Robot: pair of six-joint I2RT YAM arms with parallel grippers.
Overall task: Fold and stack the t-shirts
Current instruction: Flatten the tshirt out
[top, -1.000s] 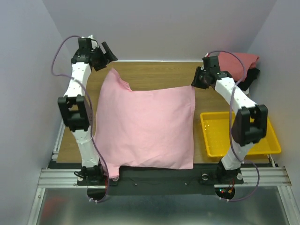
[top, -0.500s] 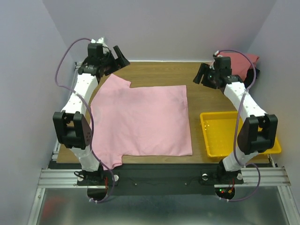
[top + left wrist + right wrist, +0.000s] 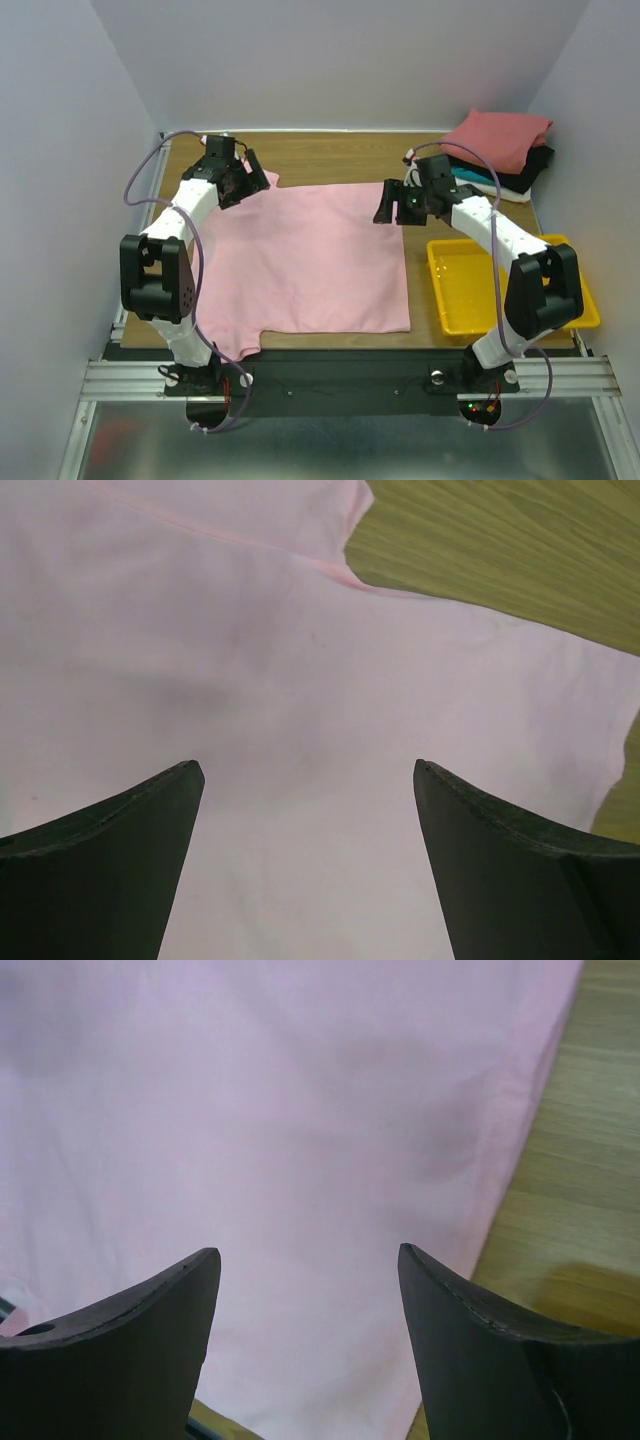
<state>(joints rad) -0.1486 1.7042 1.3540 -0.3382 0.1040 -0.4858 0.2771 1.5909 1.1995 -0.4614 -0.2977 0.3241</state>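
OK, top view: light pink t-shirt [image 3: 310, 260] lies flat on the wooden table [image 3: 340, 150], spread between the two sets of fingers. Left gripper [image 3: 252, 176] sits over its far-left sleeve, right gripper [image 3: 390, 203] over its far-right corner. Both are released, gripping nothing. Right of the right fingers is a yellow tray [image 3: 575, 300]. Beyond them is a folded stack: dusty red t-shirt [image 3: 500, 135] on top of black t-shirt [image 3: 522, 182] and teal t-shirt [image 3: 470, 175].

Left wrist: fingers [image 3: 100, 860] spread wide, pink cloth under and ahead, bare wood ahead-right.

Right wrist: fingers [image 3: 110, 1340] apart, pink cloth below, shirt edge and wood to their right.
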